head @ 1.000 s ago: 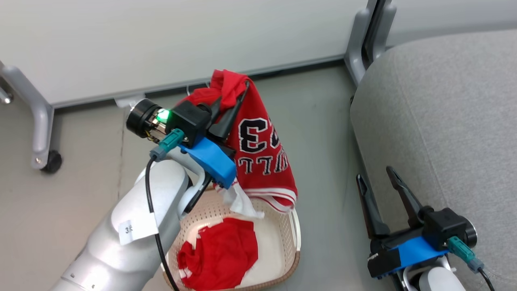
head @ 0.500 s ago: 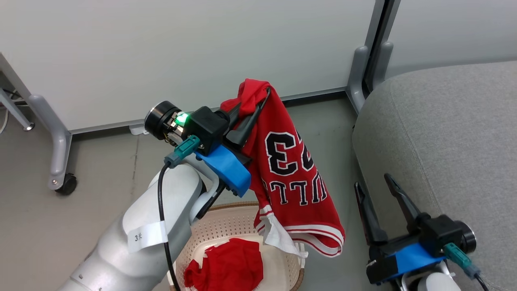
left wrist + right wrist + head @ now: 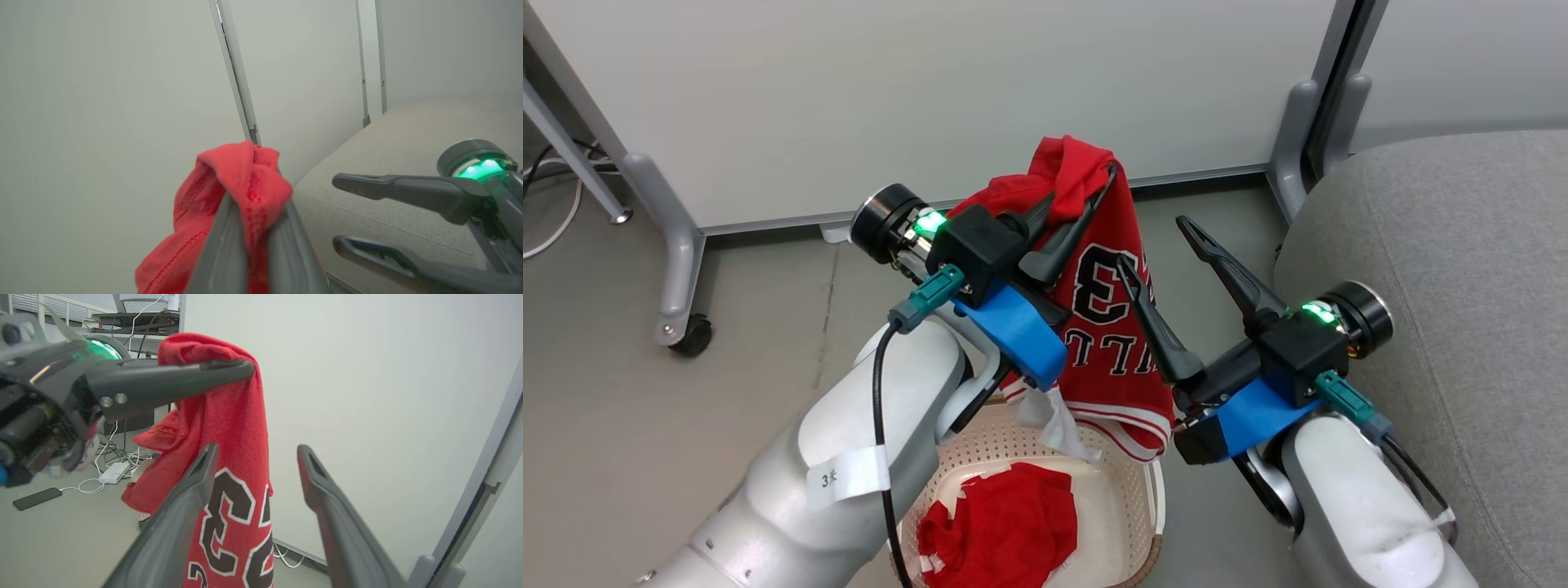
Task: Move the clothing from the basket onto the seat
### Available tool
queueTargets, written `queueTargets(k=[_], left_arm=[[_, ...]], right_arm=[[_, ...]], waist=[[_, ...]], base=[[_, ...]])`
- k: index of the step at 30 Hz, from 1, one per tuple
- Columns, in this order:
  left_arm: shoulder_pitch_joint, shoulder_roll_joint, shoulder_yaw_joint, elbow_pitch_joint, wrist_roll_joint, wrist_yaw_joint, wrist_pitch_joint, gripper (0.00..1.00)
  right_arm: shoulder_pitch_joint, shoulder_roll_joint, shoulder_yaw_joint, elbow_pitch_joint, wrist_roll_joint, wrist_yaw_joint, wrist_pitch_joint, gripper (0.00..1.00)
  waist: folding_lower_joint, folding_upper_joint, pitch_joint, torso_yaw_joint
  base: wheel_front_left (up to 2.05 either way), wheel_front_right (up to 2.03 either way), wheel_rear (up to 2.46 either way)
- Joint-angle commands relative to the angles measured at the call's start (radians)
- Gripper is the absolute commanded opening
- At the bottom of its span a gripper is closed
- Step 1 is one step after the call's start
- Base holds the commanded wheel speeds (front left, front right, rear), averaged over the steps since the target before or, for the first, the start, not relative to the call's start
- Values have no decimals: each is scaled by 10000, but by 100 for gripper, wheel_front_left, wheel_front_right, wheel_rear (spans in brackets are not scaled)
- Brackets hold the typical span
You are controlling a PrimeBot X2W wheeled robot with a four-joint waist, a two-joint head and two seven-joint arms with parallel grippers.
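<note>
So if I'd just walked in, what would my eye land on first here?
Probably the bright red jersey with black numerals, dangling mid-picture in the head view, pinched at its top in the left gripper. Beneath it, a cream basket holds another crumpled red garment. The right gripper stands wide open beside the jersey, with the big grey seat to its right.
</note>
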Motion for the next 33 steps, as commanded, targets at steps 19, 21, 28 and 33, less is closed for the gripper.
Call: queueTargets(k=[19,21,28,33], left_arm=[[-256,-202,-20,-476,165,-5,-48,0],[-229,-194,-5,-478,171,-5,-48,0],[-105,-161,42,-419,227,-5,-48,0],[-112,-172,61,-373,231,-5,-47,0]], right_arm=[[-1867,-51,759,3483,495,1,-4,0],[-1828,-46,781,3462,526,1,-3,0],[-1516,-100,832,3309,752,1,-5,0],[-1489,-137,768,3200,820,1,-5,0]], waist=[[0,-1,327,640],[0,-1,321,637],[0,-1,280,587],[0,-1,289,575]], base=[[0,0,0],[0,0,0],[0,0,0],[0,0,0]])
